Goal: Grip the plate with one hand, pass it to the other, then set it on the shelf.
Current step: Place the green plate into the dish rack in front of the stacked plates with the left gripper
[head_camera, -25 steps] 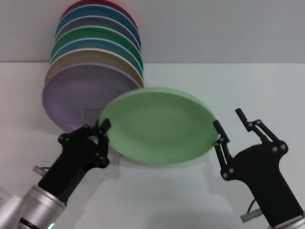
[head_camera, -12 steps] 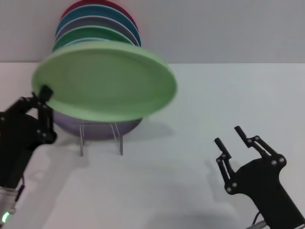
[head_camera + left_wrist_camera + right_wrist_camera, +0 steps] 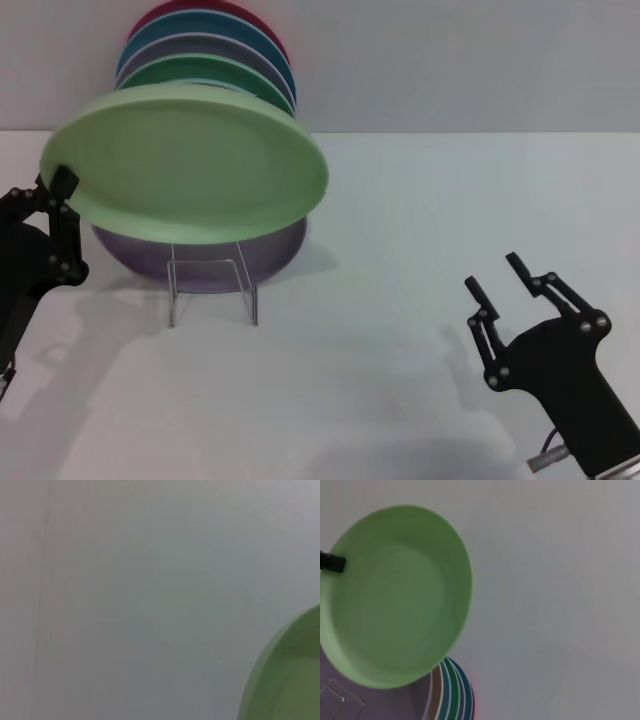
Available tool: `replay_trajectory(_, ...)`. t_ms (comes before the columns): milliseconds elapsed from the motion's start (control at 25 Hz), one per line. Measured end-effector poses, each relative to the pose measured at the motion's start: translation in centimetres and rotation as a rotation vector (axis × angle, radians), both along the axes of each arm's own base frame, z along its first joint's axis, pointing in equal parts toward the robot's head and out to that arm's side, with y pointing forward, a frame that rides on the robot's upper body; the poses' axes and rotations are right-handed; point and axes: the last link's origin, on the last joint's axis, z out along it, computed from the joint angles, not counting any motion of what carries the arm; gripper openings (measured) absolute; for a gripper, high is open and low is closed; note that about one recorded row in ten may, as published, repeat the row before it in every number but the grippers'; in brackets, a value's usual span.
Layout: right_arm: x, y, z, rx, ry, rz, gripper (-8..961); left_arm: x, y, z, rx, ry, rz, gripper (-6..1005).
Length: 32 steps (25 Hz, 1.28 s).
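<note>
With the left gripper [image 3: 62, 185] pinching the plate's [image 3: 185, 165] left rim above the rack [image 3: 210, 285], tilt it upright before lowering it in front of the purple plate [image 3: 200, 258] (right gripper [image 3: 500, 277] rests spread, near right).

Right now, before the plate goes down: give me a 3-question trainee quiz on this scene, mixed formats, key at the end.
1. True or false: the right gripper is holding the round, matte, light mint-green plate.
2. Multiple choice: where is that plate? A) lying flat on the white table; B) held in the air in front of the row of coloured plates; C) hanging from the right gripper.
3. Fill in: the metal wire shelf stands just in front of the ____ plate.

Key: 1 false, the left gripper grips its rim while the right one is open and empty. 2 B. 3 lilac purple.
</note>
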Motion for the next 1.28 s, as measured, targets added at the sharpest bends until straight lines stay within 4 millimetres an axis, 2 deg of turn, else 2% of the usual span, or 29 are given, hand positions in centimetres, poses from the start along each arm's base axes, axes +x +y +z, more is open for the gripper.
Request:
replay_trajectory(440,0.4,0.2,0.3,0.017,-0.004,-0.019,363,-1.2,0.9,-0.3,-0.010,0.136,0.055,49)
replay_trajectory(1280,0.6,0.4,0.6,0.033,-0.003,-0.036,398,-2.8,0.8,-1.7,-0.075,0.257,0.131,60)
